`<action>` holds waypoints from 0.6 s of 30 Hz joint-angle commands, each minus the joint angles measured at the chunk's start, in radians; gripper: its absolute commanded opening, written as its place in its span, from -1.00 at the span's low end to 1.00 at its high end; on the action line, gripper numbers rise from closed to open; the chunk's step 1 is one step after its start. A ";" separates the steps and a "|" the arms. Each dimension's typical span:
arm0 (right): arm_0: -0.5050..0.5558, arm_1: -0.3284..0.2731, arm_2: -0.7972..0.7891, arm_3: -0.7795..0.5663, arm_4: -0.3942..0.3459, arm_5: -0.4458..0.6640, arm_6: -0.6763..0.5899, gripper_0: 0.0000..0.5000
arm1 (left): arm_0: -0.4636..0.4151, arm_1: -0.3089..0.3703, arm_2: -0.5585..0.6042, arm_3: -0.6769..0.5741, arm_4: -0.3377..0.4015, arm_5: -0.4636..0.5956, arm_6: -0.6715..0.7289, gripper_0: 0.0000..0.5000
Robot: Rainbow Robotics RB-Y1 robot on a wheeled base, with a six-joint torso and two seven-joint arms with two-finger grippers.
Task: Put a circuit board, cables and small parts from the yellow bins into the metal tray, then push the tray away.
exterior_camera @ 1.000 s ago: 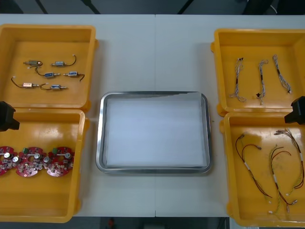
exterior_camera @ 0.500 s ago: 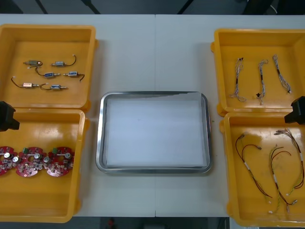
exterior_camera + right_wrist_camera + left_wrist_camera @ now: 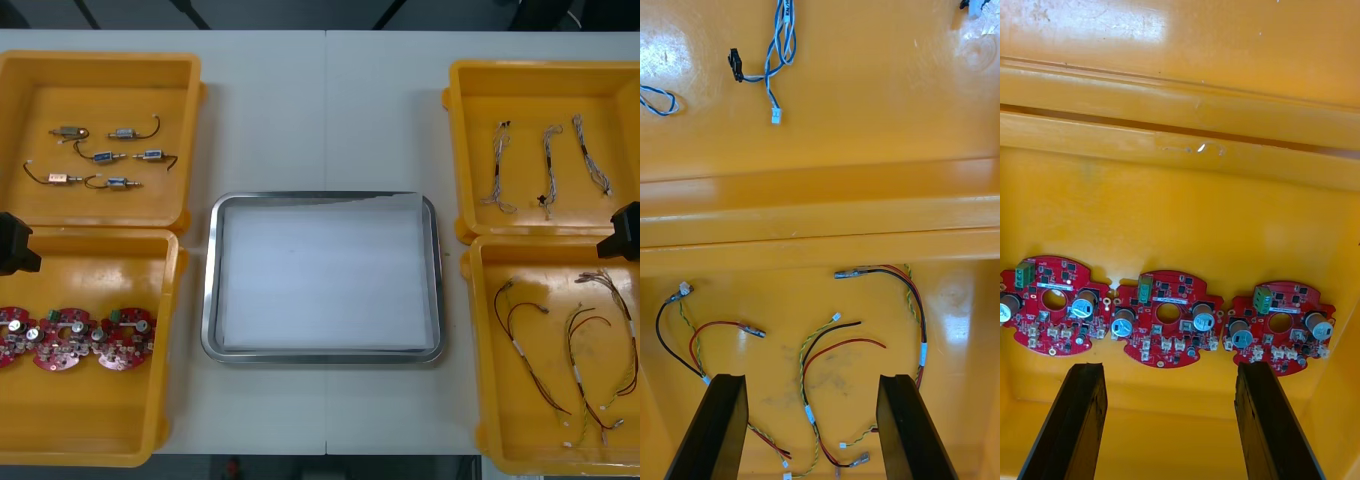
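Meanwhile, nothing stirs. The left gripper (image 3: pixel 1169 371), fingers spread wide and holding nothing, hangs over three round red circuit boards (image 3: pixel 1167 328) lined up in the near-left bin (image 3: pixel 90 420), at the table's (image 3: pixel 325 110) near-left corner. The middle board lies just ahead of the gap between its fingers.

The right gripper (image 3: pixel 812 379), likewise spread and empty, hovers above the loose red and yellow cables (image 3: pixel 820 360) in the near-right bin (image 3: pixel 485 400). Beyond the adjoining rims, the twisted blue and white cables (image 3: pixel 779 45) lie in the far-right bin (image 3: pixel 540 90).

From a second ago to now neither arm has moved (nor has a single board, wire or part shifted). The small metal parts (image 3: pixel 105 157) rest untouched in the far-left bin (image 3: pixel 100 90). The metal tray (image 3: pixel 213 280) sits at the middle of the table between the four yellow bins, white inside and holding nothing.

To this bystander, the standstill means the job has not yet begun: a board, cables and parts all wait to be picked, and the push of the tray toward the table's far edge comes last. Both grippers look poised for a first descent, the left onto a board and the right onto a cable.
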 commanded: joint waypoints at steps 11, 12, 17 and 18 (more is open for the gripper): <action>0.009 -0.005 -0.023 -0.002 0.007 -0.002 0.003 1.00 | 0.010 0.050 0.013 -0.018 -0.006 -0.009 -0.093 1.00; 0.009 -0.005 -0.023 -0.002 0.007 -0.002 0.003 1.00 | 0.010 0.050 0.013 -0.018 -0.006 -0.009 -0.093 1.00; 0.009 -0.005 -0.023 -0.002 0.007 -0.002 0.003 1.00 | 0.010 0.050 0.013 -0.018 -0.006 -0.009 -0.093 1.00; 0.009 -0.005 -0.023 -0.002 0.007 -0.002 0.003 1.00 | 0.010 0.050 0.013 -0.018 -0.006 -0.009 -0.093 1.00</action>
